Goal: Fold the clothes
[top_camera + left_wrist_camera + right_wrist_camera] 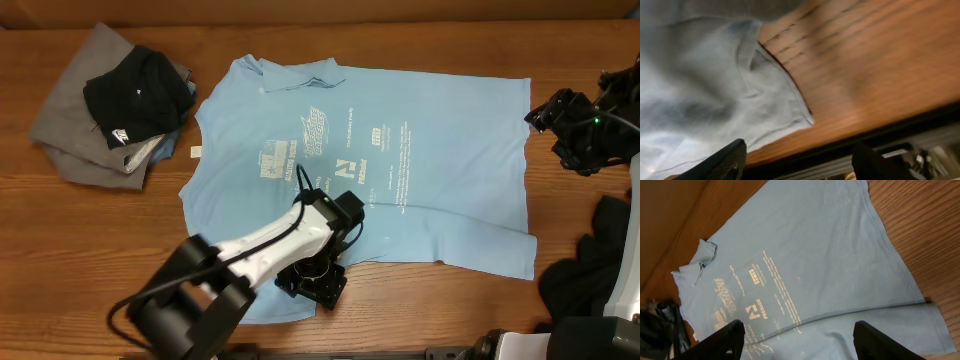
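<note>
Lying on wooden table (70, 240) — light blue T-shirt (440, 180), left gripper (800, 150) and right gripper (799, 327) released.

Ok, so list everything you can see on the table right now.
T-shirt: one, light blue with white print, spread flat mid-table.
black garment: one, black, atop the pile, far left.
grey garment: at least one, grey, under it.
dark clothes: heap, black, right edge, cropped.
table: one, brown wood.
left fingers: two, black, open, over the T-shirt's near hem.
right fingers: two, black, open, by its right edge.
</note>
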